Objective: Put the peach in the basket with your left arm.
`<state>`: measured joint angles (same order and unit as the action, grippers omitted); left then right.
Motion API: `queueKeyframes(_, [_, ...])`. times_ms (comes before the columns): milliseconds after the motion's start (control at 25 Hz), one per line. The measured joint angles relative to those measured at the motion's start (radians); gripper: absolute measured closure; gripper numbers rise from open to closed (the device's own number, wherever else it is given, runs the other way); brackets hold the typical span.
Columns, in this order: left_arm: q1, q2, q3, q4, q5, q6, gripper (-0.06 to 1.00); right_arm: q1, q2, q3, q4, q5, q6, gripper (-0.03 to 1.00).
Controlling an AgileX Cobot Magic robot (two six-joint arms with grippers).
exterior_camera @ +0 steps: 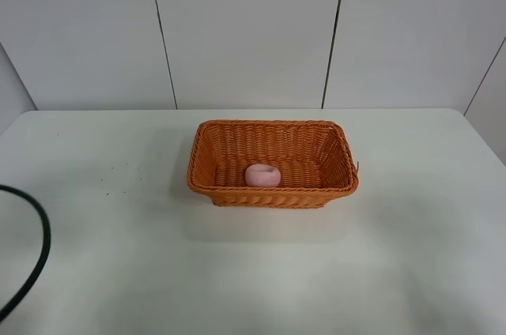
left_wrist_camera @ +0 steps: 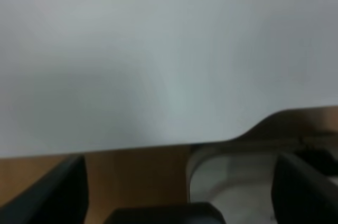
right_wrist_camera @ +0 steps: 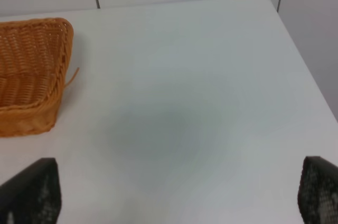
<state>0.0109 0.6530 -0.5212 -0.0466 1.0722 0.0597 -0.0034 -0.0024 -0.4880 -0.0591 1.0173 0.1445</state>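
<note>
The pale-pink peach point(exterior_camera: 262, 175) lies inside the orange woven basket point(exterior_camera: 272, 163), on its floor near the front wall, in the middle of the white table. Neither arm shows in the high view, only a black cable point(exterior_camera: 38, 256) at the left edge. In the left wrist view my left gripper point(left_wrist_camera: 179, 189) is open and empty, its dark fingers point(left_wrist_camera: 58, 192) spread wide over the blurred white table edge. In the right wrist view my right gripper point(right_wrist_camera: 175, 192) is open and empty, and the basket's corner point(right_wrist_camera: 31, 76) stands off to one side, apart from it.
The white table point(exterior_camera: 395, 256) has rounded far corners and a panelled white wall behind it. The left wrist view shows the table's edge point(left_wrist_camera: 158, 142) with brown floor point(left_wrist_camera: 137, 176) and a pale curved object point(left_wrist_camera: 211, 171) below it.
</note>
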Motion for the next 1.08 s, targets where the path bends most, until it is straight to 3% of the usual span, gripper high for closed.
queueKeyframes(280, [0.0,-0.37,0.023,0.0,-0.017,0.0,0.13,0.0,0.0,0.0,0.0,0.0,0.0,0.27])
queueKeyframes(600, [0.0,-0.633,0.027,0.0,-0.016,0.0,0.13,0.0,0.0,0.0,0.0,0.0,0.0,0.27])
queueKeyframes(1080, [0.0,-0.66,0.027,0.0,-0.016,-0.001,0.13,0.0,0.0,0.0,0.0,0.0,0.0,0.27])
